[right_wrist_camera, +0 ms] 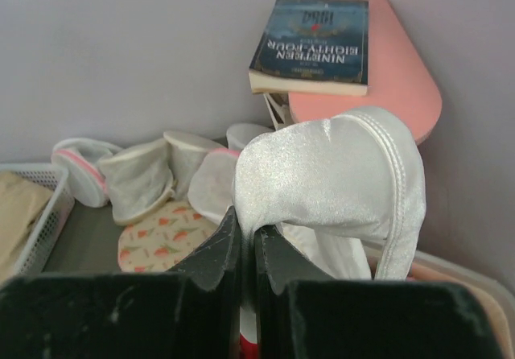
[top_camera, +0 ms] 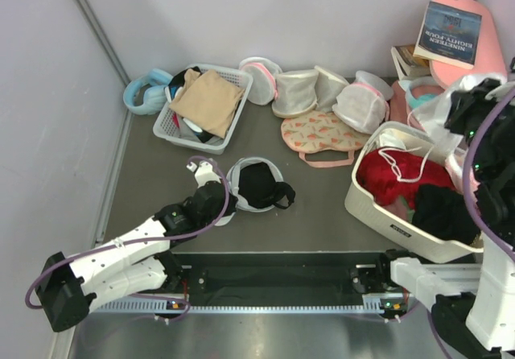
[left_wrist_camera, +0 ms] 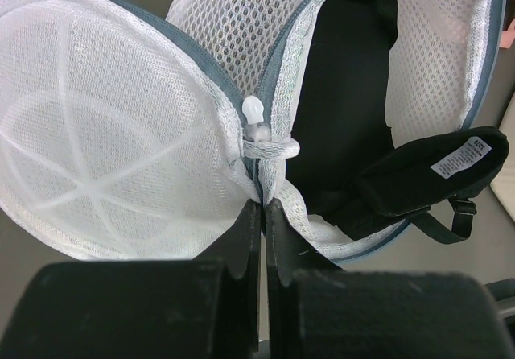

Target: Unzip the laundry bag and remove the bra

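The round white mesh laundry bag (top_camera: 236, 172) lies open at the table's middle, its two halves spread apart in the left wrist view (left_wrist_camera: 121, 158). The black bra (top_camera: 259, 184) sits in the right half and partly spills over the rim (left_wrist_camera: 346, 93). My left gripper (top_camera: 219, 202) is shut on the bag's mesh at the joint of the halves (left_wrist_camera: 264, 204), just below the white zipper pull (left_wrist_camera: 254, 113). My right gripper (top_camera: 467, 105) is raised at the far right, shut on a white satin garment (right_wrist_camera: 338, 174).
A white slatted basket (top_camera: 165, 125) with a tan cloth (top_camera: 208, 101) stands at back left. Mesh bags with pink trim (top_camera: 261, 79) and a floral cloth item (top_camera: 322, 134) lie at the back. A white tub (top_camera: 386, 218) holds a red garment (top_camera: 402, 174). A book (top_camera: 449, 30) lies on a pink stool.
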`<state>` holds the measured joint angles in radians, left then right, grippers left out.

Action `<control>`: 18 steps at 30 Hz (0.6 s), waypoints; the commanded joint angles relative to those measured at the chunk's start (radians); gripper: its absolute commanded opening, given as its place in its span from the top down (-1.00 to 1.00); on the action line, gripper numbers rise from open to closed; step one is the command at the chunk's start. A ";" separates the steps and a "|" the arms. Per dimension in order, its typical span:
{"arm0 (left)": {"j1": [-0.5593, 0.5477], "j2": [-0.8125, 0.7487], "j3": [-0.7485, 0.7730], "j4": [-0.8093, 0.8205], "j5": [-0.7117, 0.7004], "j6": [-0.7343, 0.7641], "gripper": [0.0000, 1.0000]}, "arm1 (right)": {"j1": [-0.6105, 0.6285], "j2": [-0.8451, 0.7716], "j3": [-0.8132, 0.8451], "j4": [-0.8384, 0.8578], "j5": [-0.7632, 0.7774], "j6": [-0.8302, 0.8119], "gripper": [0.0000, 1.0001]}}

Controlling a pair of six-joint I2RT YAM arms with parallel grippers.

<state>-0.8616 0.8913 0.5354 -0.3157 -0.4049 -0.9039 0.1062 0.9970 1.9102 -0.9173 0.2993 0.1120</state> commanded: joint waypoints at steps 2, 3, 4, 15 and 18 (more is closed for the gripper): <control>0.006 -0.005 0.018 0.036 0.008 0.017 1.00 | -0.013 -0.136 -0.298 0.055 0.063 0.129 1.00; 0.006 -0.006 0.017 0.036 0.006 0.017 1.00 | -0.013 -0.156 -0.388 0.058 0.078 0.144 1.00; 0.006 -0.006 0.018 0.036 0.009 0.016 1.00 | -0.013 -0.175 -0.428 0.055 0.115 0.158 0.96; 0.006 -0.011 0.020 0.033 0.008 0.007 1.00 | -0.013 -0.140 -0.376 0.024 0.129 0.129 -0.92; 0.006 -0.011 0.020 0.033 0.008 0.000 1.00 | -0.011 -0.117 -0.336 0.041 0.098 0.120 -0.92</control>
<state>-0.8589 0.8909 0.5354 -0.3161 -0.3973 -0.8955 0.1062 0.8677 1.4910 -0.9424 0.4004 0.2535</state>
